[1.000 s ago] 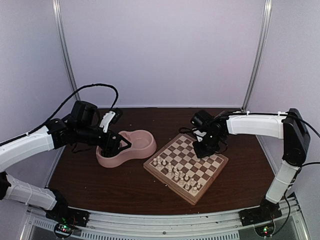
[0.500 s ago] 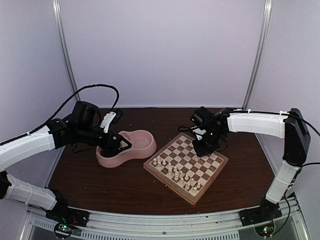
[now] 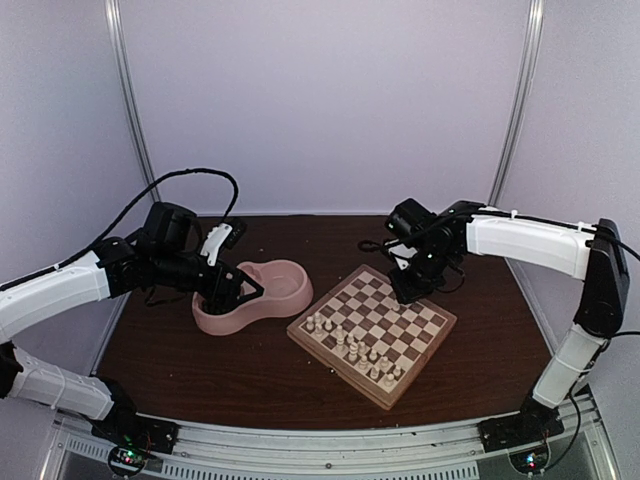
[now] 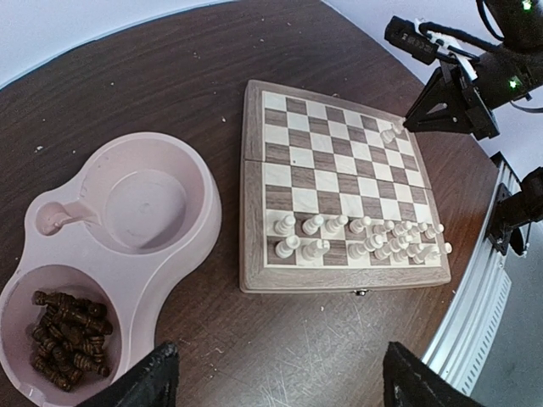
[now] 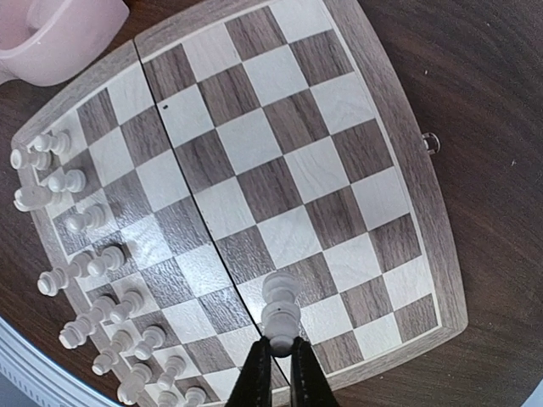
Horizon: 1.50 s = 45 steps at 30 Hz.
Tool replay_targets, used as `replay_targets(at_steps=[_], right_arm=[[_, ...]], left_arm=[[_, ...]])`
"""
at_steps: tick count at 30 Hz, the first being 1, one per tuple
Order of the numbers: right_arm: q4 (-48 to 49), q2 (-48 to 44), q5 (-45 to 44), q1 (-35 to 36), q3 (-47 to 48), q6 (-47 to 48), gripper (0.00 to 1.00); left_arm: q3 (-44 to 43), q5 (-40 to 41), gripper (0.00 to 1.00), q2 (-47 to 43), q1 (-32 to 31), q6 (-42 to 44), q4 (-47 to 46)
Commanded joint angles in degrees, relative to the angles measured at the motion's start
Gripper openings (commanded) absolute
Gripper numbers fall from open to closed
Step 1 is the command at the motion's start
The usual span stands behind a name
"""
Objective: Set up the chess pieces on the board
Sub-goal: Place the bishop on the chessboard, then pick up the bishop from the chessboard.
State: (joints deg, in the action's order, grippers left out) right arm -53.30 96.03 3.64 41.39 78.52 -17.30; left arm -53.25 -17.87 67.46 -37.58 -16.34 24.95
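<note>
My left arm (image 3: 50,295) and right arm (image 3: 520,245) wear smooth white shells broken by black joints. Behind my left tool (image 3: 236,292) a black cable (image 3: 190,175) loops over the black wrist housing. My right tool (image 5: 280,373) has two slim black fingers (image 5: 256,377). Far behind both tools, my black bases carry green lights (image 3: 125,458).

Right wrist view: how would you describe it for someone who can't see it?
The shut right gripper pinches a lone cream-white chess piece, with the checkered board beneath. More white pieces crowd the board's edge at picture left, and a pink dish peeks in top left.
</note>
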Motion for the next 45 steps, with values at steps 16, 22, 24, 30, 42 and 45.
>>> replay_targets(at_steps=[16,22,24,30,42,45], right_arm=[[1.8,4.4,-0.1,0.2,-3.8,0.1,0.08],[2.1,4.4,-0.1,0.2,-3.9,0.2,0.28],[2.2,4.4,-0.2,0.2,-3.9,0.2,0.31],[2.5,5.6,-0.4,0.2,-3.3,0.2,0.33],[2.6,7.5,-0.7,0.2,-2.3,0.6,0.18],[1.9,6.8,-0.7,0.2,-1.8,0.8,0.15]], left_arm=[[0.2,-1.3,0.83,0.1,0.3,-0.2,-0.9],[-0.1,-1.3,0.83,0.3,0.3,-0.1,-1.0],[-0.2,-1.4,0.83,0.4,0.3,-0.1,-1.0],[-0.5,-1.4,0.83,0.6,0.3,0.1,-0.6],[-0.9,-1.3,0.83,0.8,0.3,0.4,-0.3],[-1.0,-1.3,0.83,0.9,0.3,0.4,-0.3]])
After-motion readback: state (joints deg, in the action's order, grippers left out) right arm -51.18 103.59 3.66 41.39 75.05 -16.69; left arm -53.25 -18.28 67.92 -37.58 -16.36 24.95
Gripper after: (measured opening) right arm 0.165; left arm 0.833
